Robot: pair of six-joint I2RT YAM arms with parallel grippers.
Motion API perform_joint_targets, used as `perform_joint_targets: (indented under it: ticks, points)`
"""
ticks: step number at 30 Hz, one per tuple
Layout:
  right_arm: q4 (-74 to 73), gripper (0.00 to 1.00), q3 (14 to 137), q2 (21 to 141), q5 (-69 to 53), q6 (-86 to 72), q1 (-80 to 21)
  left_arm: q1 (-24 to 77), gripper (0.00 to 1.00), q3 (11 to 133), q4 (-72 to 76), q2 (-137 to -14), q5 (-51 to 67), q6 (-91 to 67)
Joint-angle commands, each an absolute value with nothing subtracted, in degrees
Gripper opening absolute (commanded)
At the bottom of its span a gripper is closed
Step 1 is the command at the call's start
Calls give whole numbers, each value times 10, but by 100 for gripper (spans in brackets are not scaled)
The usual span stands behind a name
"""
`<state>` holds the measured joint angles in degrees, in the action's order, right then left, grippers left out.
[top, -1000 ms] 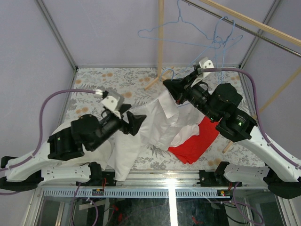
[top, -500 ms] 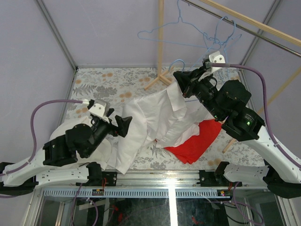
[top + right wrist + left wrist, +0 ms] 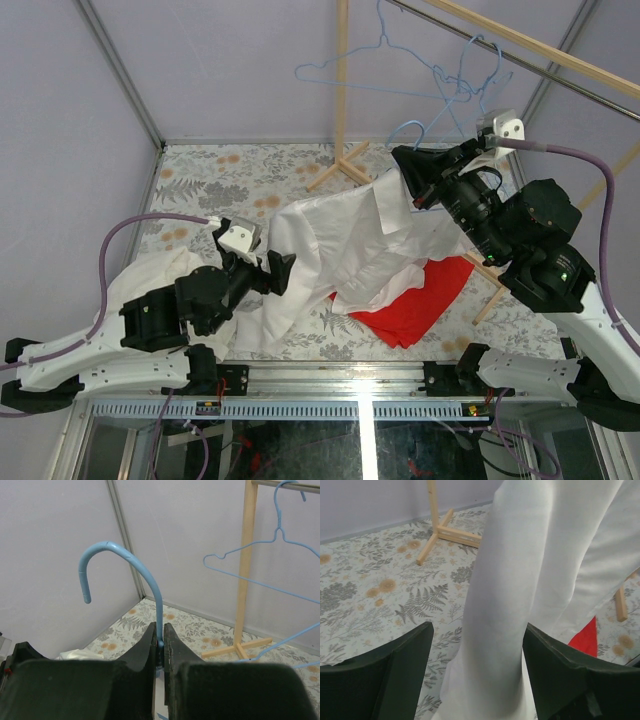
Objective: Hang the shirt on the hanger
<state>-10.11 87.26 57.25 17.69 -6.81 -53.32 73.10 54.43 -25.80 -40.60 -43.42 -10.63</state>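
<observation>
The white shirt (image 3: 345,235) hangs on a light blue hanger whose hook (image 3: 403,127) rises at its collar. My right gripper (image 3: 412,178) is shut on the hanger's neck and holds it above the table. In the right wrist view the gripper (image 3: 159,629) clamps the blue wire just below the hook (image 3: 107,545). My left gripper (image 3: 281,272) is open at the shirt's lower left side. In the left wrist view a hanging fold of the shirt (image 3: 510,605) lies between the spread fingers (image 3: 402,665) without being gripped.
A red cloth (image 3: 425,300) lies under the shirt at the right. An off-white garment (image 3: 135,280) lies at the left under my left arm. A wooden rack foot (image 3: 340,160) stands at the back. Other blue hangers (image 3: 385,60) hang from the metal rail (image 3: 545,45).
My right gripper has risen and moved right and back with the hanger, lifting the shirt's collar. My left gripper has dropped back towards the near edge, staying at the shirt's lower side.
</observation>
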Motion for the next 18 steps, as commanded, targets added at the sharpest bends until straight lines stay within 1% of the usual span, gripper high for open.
perform_joint_targets:
  ticks: [1,3,5,7,11,12,18]
  points:
    - [-71,0,893,558,166,-81,-536,733,66,527,-150,-399,-425,-114]
    - [-78,0,894,554,165,-83,-536,734,54,524,-133,-399,-422,-110]
    - [-80,0,894,549,167,-83,-536,733,37,525,-124,-401,-426,-105]
    - [-82,0,897,546,172,-77,-537,733,22,532,-125,-406,-433,-100]
    - [-96,0,919,546,192,-51,-537,733,3,557,-147,-409,-455,-89]
    - [-99,0,926,545,198,-43,-536,733,1,564,-153,-409,-462,-85]
    - [-110,0,959,540,233,-4,-536,732,0,619,-216,-408,-504,-69]
